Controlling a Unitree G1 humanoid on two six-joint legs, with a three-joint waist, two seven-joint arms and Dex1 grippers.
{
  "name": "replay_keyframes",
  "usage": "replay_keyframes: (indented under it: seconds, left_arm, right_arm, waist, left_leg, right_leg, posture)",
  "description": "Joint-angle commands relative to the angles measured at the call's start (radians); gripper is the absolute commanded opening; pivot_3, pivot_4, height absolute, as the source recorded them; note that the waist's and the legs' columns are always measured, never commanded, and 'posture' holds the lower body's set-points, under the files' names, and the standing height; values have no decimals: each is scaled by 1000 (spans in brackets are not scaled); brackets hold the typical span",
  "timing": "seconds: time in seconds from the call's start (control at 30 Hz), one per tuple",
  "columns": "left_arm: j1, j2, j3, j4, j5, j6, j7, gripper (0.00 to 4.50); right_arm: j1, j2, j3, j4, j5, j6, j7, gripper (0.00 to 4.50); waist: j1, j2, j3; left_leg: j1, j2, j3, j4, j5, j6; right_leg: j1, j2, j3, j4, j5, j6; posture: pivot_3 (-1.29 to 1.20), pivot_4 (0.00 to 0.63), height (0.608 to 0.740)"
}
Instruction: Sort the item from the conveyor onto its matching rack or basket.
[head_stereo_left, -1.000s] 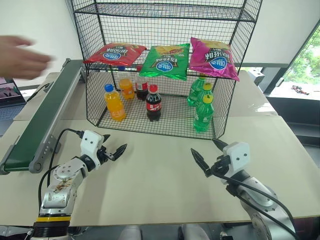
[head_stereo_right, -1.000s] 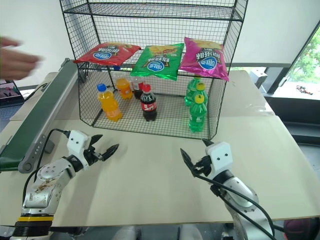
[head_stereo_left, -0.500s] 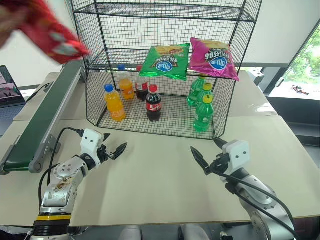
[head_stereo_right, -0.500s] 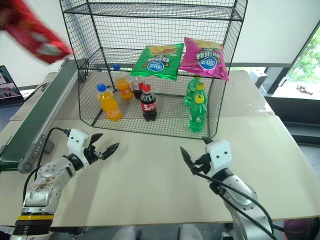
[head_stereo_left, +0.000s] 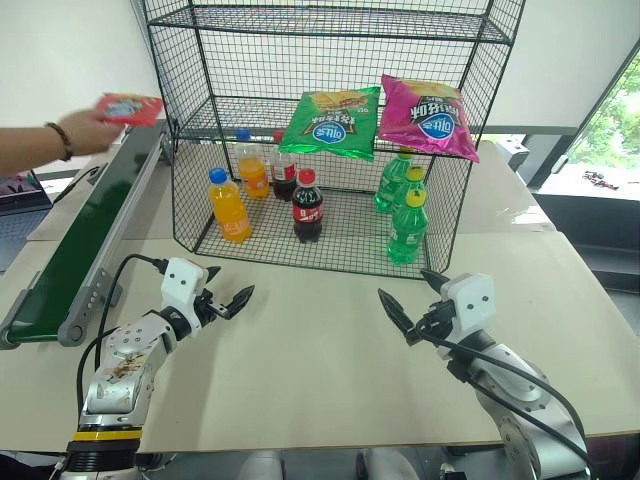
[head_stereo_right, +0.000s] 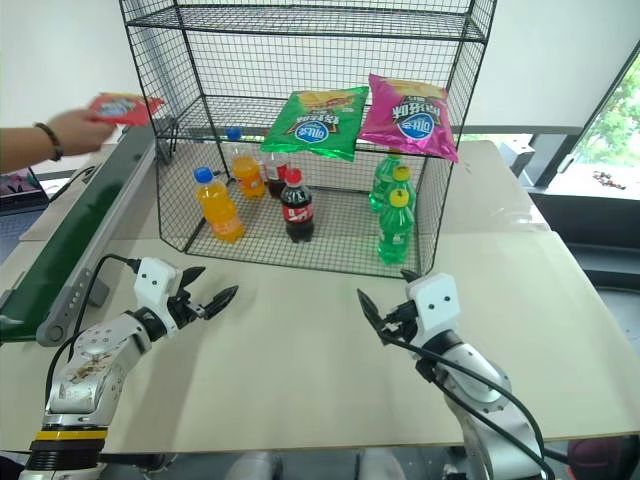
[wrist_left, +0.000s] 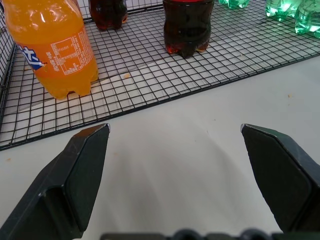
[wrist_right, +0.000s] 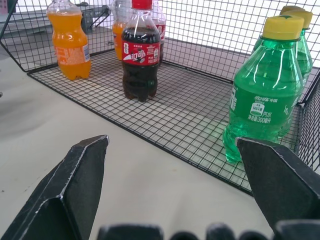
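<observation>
Bare table (head_stereo_left: 320, 340) before the rack (head_stereo_left: 330, 130); bottles (head_stereo_left: 305, 205) crowd its floor.

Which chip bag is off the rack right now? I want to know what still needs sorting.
The red chip bag, held in a person's hand above the conveyor. The green and magenta bags lie on the rack's shelf.

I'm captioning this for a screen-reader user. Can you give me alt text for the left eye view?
A person's hand holds a red chip bag above the far end of the conveyor. Beside it, the black wire rack holds chip bags above and bottles below, while the left gripper and right gripper hover open over the table.
</observation>
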Motion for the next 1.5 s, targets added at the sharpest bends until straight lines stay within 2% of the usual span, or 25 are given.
replay_keyframes:
  seconds: [0.03,0.27,0.43,0.57,0.7,0.83,0.97,1.07,1.23,1.4,1.5]
  left_arm:
    - [-4,6,17,-33,-11,-15,1,4480]
    - [11,2,28,-48,-21,-9,9,4480]
    - [45,17,59,-112,-83,47,-8,4480]
    - [105,36,136,-209,-172,124,-7,4480]
    - [200,11,336,-365,-421,300,92,4480]
    - [317,-55,574,-431,-840,404,286,4480]
    - [436,-127,732,-471,-1188,320,481,4480]
    - [515,-177,775,-506,-1370,243,574,4480]
    - [613,-197,846,-426,-1571,147,663,4480]
    - [641,-148,889,-208,-1618,138,659,4480]
    - [597,-107,881,-111,-1652,144,680,4480]
  right_arm:
    - [-14,3,-6,-53,12,5,-8,4500]
    - [-24,-6,-9,-45,18,12,6,4500]
    - [-88,-15,-9,-19,49,33,40,4500]
    - [-168,-27,-2,18,96,47,97,4500]
    - [-271,-45,18,98,175,36,219,4500]
    - [-384,-42,43,187,298,12,401,4500]
    - [-487,-39,74,270,375,22,540,4500]
    - [-533,-27,87,308,409,18,599,4500]
    - [-603,-10,119,346,430,3,685,4500]
    - [-661,9,151,390,410,-26,749,4500]
    - [-680,18,156,420,387,-57,757,4500]
  waist:
    - [0,0,0]
    - [-1,0,0]
    - [-4,0,0]
    - [-5,0,0]
    - [-9,0,1]
    - [-10,1,1]
    - [-4,0,1]
    - [5,0,2]
    - [11,1,2]
    - [8,3,2]
    - [12,3,3]
  left_leg:
    - [0,0,0,0,0,0]
    - [0,0,0,0,0,0]
    - [0,0,0,0,0,0]
    - [0,0,0,0,0,0]
    - [1,1,0,0,0,0]
    - [2,1,0,0,-1,1]
    - [4,2,-1,1,-1,1]
    - [4,1,-2,3,-1,1]
    - [3,1,-2,5,-1,1]
    - [3,1,-2,5,-1,1]
    - [3,1,-2,5,-1,1]
  right_leg:
    - [0,0,0,0,0,0]
    - [0,0,0,0,0,0]
    - [0,0,0,0,0,0]
    - [0,0,0,0,0,0]
    - [0,0,0,0,0,0]
    - [1,0,1,0,0,0]
    - [1,1,0,1,0,-1]
    - [2,-1,0,0,0,-1]
    - [2,0,0,1,-2,-7]
    - [2,1,0,1,-3,-9]
    - [1,1,0,0,-3,-9]
  posture:
    - [0,150,738]
    - [0,150,738]
    - [0,150,738]
    - [0,150,738]
    - [0,150,738]
    - [0,150,738]
    - [0,150,738]
    - [0,150,738]
    - [0,150,738]
    - [0,150,738]
    - [0,150,738]
